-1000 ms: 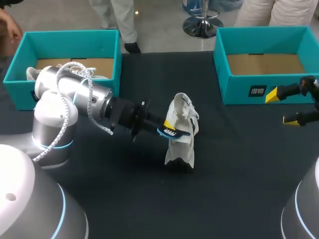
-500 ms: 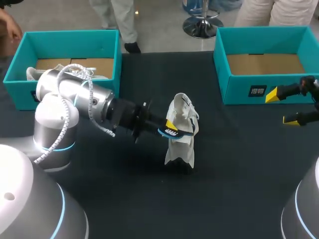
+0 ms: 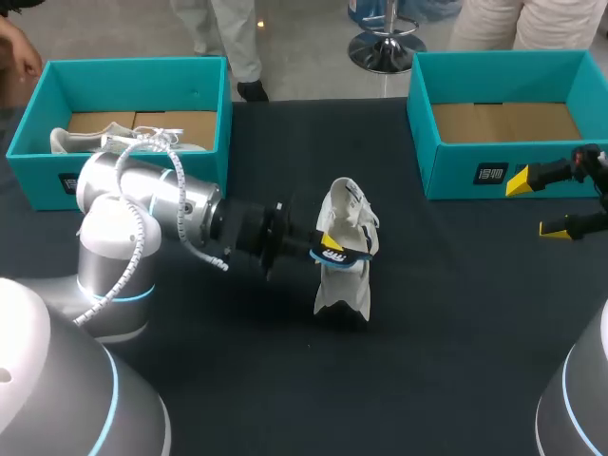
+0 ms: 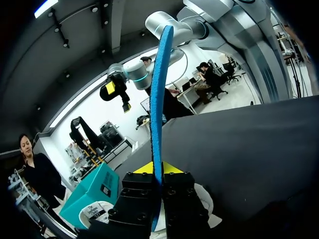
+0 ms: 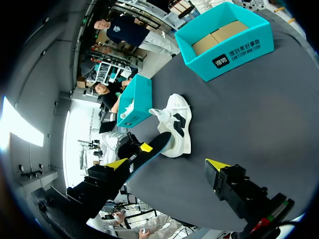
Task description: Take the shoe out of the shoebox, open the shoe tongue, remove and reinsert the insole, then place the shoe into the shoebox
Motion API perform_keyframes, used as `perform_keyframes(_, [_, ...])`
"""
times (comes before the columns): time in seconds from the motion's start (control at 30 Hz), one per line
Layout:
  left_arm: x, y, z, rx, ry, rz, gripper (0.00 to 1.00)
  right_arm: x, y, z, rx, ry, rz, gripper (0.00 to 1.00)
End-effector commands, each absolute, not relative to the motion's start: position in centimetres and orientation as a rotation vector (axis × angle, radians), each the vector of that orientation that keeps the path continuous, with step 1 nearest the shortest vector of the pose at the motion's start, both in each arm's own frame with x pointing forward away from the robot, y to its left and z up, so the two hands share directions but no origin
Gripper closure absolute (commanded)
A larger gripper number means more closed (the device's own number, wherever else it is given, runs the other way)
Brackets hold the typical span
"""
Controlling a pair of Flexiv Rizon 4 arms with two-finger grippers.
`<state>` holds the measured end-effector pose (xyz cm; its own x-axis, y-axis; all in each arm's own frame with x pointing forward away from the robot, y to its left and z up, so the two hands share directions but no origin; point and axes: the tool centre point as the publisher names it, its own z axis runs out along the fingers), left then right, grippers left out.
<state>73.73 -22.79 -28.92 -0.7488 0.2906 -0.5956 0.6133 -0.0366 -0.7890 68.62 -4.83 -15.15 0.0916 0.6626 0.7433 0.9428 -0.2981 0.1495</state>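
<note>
At table (image 3: pixel 456 323) centre, left gripper (image 3: pixel 328 247) clamps blue insole (image 4: pixel 158 89), shoe (image 3: pixel 350 220) at its 3 o'clock; right gripper (image 3: pixel 546 204) wide open, empty.

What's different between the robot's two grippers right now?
The left gripper is shut on a thin blue insole; the right gripper is open and empty. The left gripper is mid-table at the white sneaker; the right gripper hangs before the right-hand teal shoebox. Both have yellow fingertips.
</note>
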Motion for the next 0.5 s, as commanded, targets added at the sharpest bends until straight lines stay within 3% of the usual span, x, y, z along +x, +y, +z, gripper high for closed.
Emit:
perform_keyframes(0.03, [74.0,-23.0,-30.0,0.946,1.981,-1.871,1.00,68.4,-4.8,-15.2,-2.015,-1.579,-1.049,0.00])
perform_keyframes(0.5, [75.2,-23.7,-31.3,0.866,2.042,-1.867,1.00,68.4,-4.8,-15.2,-2.015,-1.579,-1.049,0.00])
